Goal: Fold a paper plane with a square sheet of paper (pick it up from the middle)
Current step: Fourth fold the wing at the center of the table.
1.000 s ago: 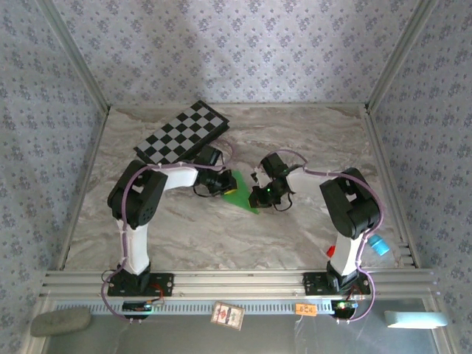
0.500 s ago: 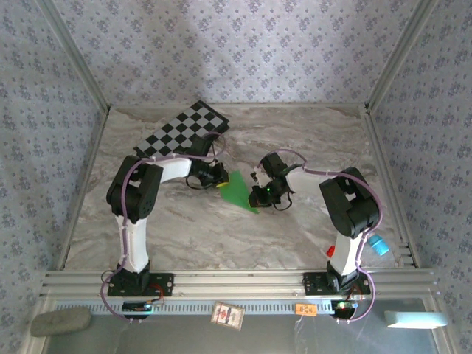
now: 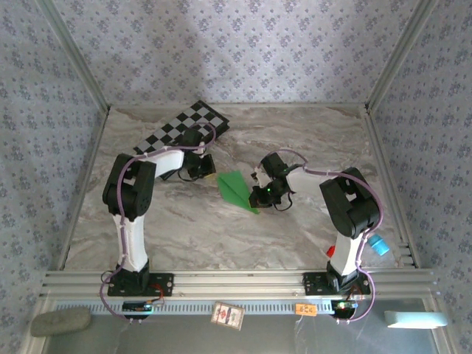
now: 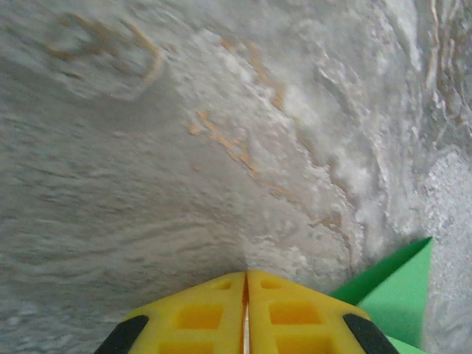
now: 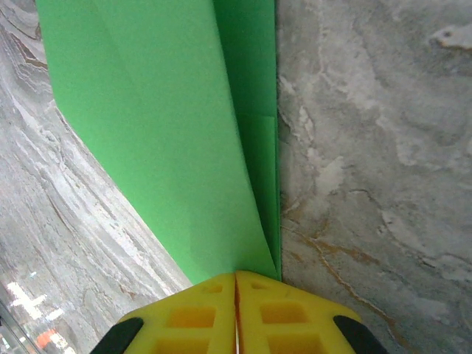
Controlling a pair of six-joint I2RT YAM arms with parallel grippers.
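Now the bright-green folded paper plane [image 3: 236, 189], a narrow creased dart, lies on the grey marbled tabletop [image 3: 317, 140], between the two arms. The right gripper [image 5: 236, 276] has its yellow fingers pressed together, tips touching the plane's pointed end. The left gripper [image 4: 245, 276], likewise pressed together and holding nothing, hovers over bare marble just beside the plane's wide corner, near the black-and-white checkered board [image 3: 181, 131].
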